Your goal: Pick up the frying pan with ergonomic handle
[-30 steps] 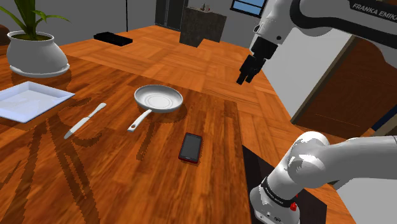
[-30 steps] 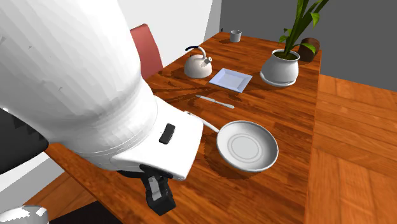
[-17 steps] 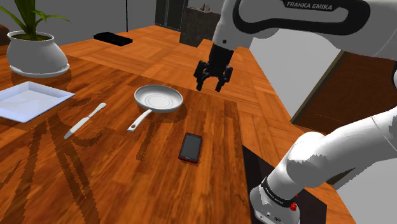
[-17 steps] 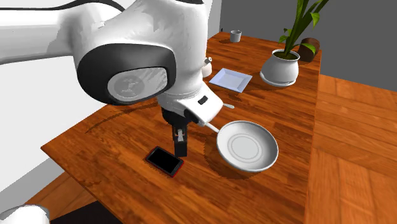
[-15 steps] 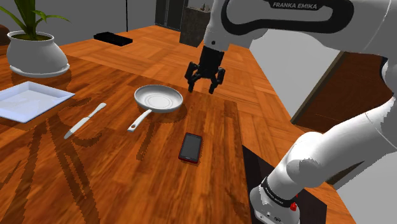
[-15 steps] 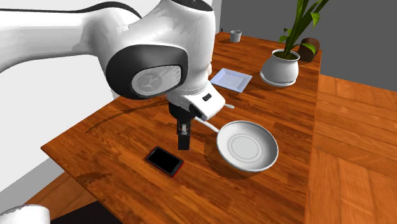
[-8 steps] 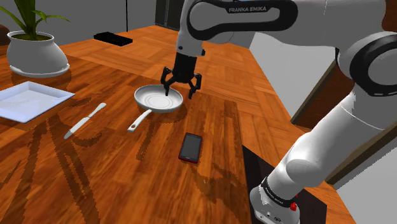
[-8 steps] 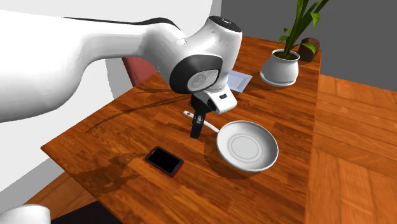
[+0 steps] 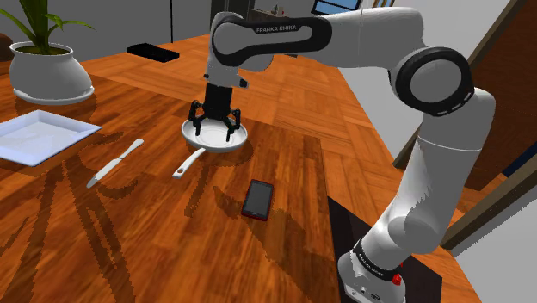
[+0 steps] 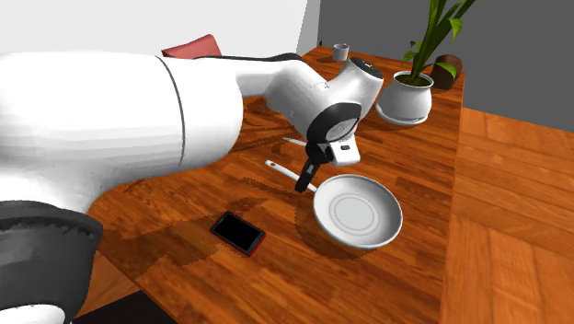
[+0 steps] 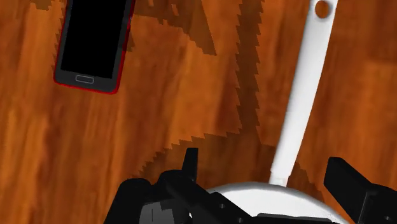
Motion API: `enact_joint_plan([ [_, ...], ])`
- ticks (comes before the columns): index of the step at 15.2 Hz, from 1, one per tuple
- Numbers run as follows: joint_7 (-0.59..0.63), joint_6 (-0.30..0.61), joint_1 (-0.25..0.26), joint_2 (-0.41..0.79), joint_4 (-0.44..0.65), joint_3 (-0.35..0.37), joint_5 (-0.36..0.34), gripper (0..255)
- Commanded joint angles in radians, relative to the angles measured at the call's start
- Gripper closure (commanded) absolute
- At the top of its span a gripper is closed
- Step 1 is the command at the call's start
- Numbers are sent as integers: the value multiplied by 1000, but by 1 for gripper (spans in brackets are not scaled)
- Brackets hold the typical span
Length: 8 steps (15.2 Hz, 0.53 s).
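A white frying pan [image 9: 217, 138] lies on the wooden table [image 9: 129, 232], its long handle [image 9: 188, 163] pointing toward the table's near side. My black gripper [image 9: 212, 129] hangs open just above the pan, fingers spread over the bowl. From the second exterior view the gripper [image 10: 304, 180] hovers over the spot where the handle [image 10: 281, 169] meets the pan [image 10: 359, 213]. Looking along the gripper [image 11: 265, 167], the handle [image 11: 304, 95] runs away from between the two fingers, which touch nothing, and the pan's rim [image 11: 254, 189] lies right below.
A black phone with red edge [image 9: 257, 199] lies near the pan's handle end. A knife [image 9: 114, 163] and a square white plate [image 9: 39, 135] lie toward the shoulder view's left, with a potted plant [image 9: 47, 73] behind. A flat black object [image 9: 153, 52] sits far back.
The arm has swung toward the shoulder view's left and come down, from beside the pan's rim to right over the pan. The fingers have stayed open.
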Motion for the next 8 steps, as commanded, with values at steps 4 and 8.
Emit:
enact_joint_plan([
  [4,128,-10,27,172,155,-16,-4,0],
  [8,119,36,28,186,123,-18,-5,0],
])
